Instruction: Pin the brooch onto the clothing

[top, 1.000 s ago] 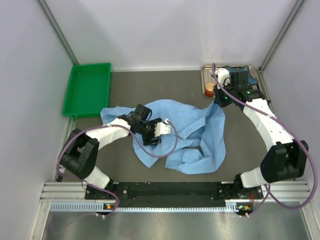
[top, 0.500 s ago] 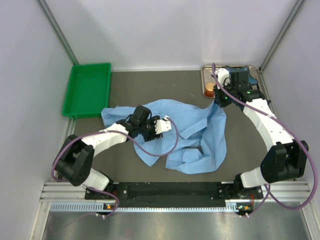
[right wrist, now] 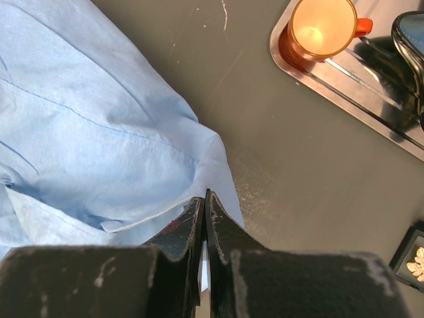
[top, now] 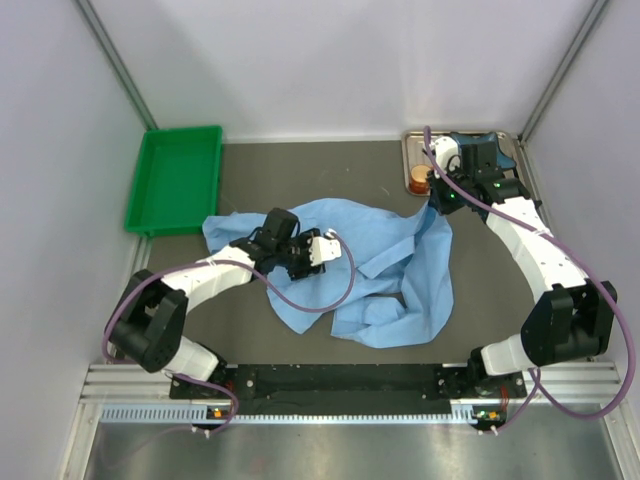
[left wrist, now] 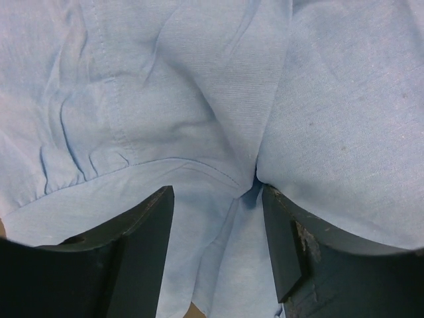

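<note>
**Shirt being readied; brooch not yet picked up**

The left gripper (left wrist: 217, 202) hung low over the crumpled shirt (top: 400, 270), jaws spread wide with a fold and seam between them but not pinched. The right gripper (right wrist: 205, 197) was closed and holding up the cloth, its tips at the shirt's far edge. The brooch (right wrist: 416, 260) lay in a small black box just beside them, on the bare table near the tray (right wrist: 331, 74) with the cup (right wrist: 322, 25). This looked like the cloth-preparing step. Next, the left would probably need to close on the fold or flatten a patch. The right would have to open and reach for the brooch, a tiny, fiddly target. No brand or writing was legible.
</note>
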Controlling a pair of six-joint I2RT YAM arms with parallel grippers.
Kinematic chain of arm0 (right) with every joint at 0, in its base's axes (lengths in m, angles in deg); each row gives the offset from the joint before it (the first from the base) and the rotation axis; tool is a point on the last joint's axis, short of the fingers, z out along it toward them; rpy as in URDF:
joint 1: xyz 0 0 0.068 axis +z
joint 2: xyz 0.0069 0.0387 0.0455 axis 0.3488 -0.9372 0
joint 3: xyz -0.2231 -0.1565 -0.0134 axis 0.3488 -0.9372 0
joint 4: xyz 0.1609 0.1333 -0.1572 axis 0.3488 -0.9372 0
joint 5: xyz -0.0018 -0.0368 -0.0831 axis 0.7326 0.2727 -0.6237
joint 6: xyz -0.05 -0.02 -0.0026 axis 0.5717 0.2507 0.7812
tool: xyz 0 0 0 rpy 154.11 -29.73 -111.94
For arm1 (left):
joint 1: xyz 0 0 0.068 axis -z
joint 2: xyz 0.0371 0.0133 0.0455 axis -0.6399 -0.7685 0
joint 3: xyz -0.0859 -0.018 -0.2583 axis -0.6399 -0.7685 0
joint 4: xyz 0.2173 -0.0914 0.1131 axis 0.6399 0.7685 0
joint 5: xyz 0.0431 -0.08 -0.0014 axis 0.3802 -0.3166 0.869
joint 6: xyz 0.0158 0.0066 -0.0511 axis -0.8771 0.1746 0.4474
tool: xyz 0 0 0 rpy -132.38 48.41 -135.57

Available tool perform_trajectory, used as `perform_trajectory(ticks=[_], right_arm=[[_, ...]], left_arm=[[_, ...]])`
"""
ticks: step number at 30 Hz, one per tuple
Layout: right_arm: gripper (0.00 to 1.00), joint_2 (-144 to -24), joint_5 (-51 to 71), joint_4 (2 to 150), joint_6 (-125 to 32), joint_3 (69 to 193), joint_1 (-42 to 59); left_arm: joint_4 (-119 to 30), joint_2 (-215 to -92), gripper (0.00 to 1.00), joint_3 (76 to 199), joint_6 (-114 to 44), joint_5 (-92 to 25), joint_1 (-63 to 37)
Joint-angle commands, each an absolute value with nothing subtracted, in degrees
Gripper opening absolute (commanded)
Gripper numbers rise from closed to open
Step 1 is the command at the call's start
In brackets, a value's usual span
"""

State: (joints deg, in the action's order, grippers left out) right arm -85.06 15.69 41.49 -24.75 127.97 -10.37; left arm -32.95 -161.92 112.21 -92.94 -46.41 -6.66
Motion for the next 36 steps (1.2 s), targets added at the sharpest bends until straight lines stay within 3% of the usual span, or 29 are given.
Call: perform_trajectory(ticks=[1, 12, 17, 19, 21, 32, 36], right_arm=[[0.00, -83.1, 16.4, 42.7, -24.5, 128.5, -10.7], [0.00, -82.8, 15.9, 42.2, -24.4, 128.3, -10.7], [0.00, -82.6, 15.8, 42.3, -24.2, 128.4, -10.7], [0.00, -82.6, 15.8, 42.1, -24.2, 128.8, -10.8], [0.00, -82.8, 15.8, 42.2, -24.2, 129.2, -10.7], [0.00, -83.6, 16.2, 42.3, -24.4, 131.8, -10.7], [0.00, -84.4, 17.5, 42.3, -25.3, 132.3, -10.7]], left_arm=[[-33.4, -162.9, 0.63, 111.7, -94.5, -50.6, -6.4], [-39.6, -167.7, 0.52, 114.1, -89.6, -48.0, -5.9], [-39.1, -166.7, 0.28, 115.1, -88.0, -47.3, -6.4], [-38.4, -165.4, 0.11, 115.3, -87.4, -47.3, -7.0], [-38.2, -164.6, 0.01, 116.1, -85.4, -46.4, -8.0], [-35.1, -159.1, 0.00, 123.8, -79.8, -47.7, -22.6], [-35.2, -160.2, 0.00, 124.1, -78.3, -47.0, -22.7]])
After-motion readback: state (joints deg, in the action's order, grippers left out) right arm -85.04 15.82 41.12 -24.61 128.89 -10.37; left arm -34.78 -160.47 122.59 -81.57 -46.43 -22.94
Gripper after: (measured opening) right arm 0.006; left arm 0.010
